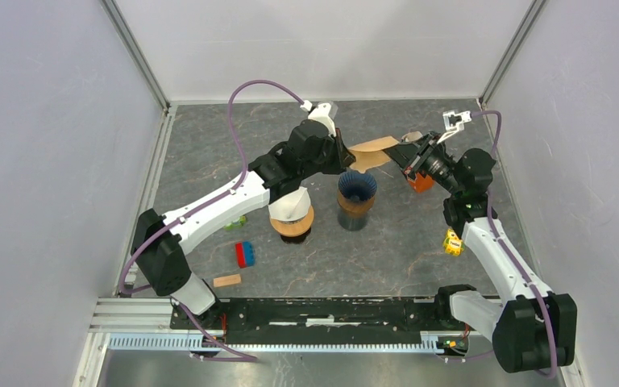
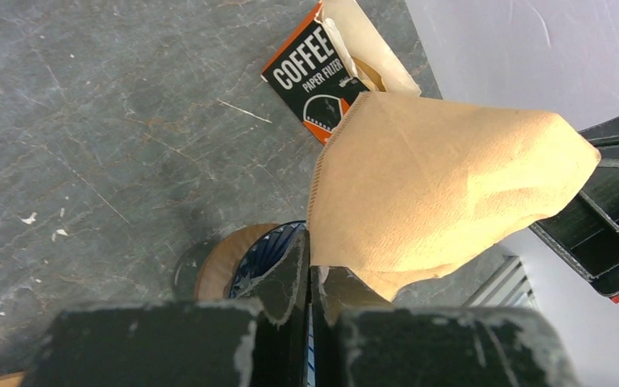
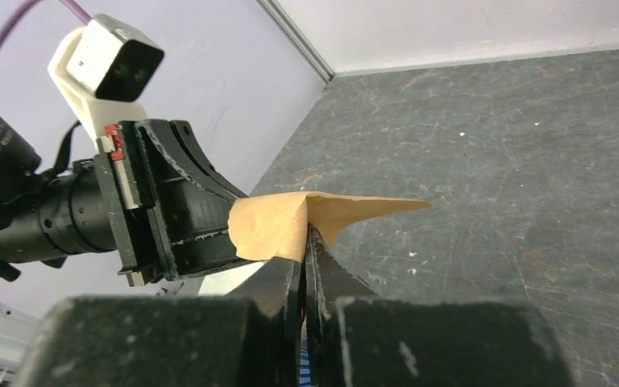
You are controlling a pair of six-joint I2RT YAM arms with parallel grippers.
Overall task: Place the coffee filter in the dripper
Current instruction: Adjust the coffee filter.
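Observation:
A brown paper coffee filter (image 1: 373,152) hangs in the air between my two grippers, just above and behind the blue ribbed dripper (image 1: 357,187), which stands on a wooden collar. My left gripper (image 1: 345,153) is shut on the filter's left edge; in the left wrist view the filter (image 2: 435,185) fans out past the gripper (image 2: 313,270), with the dripper (image 2: 259,254) below. My right gripper (image 1: 405,153) is shut on the filter's right end; in the right wrist view the gripper (image 3: 305,242) pinches the folded filter (image 3: 290,219).
An orange and black coffee filter box (image 1: 421,181) lies under the right gripper and also shows in the left wrist view (image 2: 314,76). A white cone dripper on a wooden stand (image 1: 291,211) stands left of the blue one. A yellow toy (image 1: 451,242), a blue-red brick (image 1: 244,254) and a wooden block (image 1: 226,280) lie nearer.

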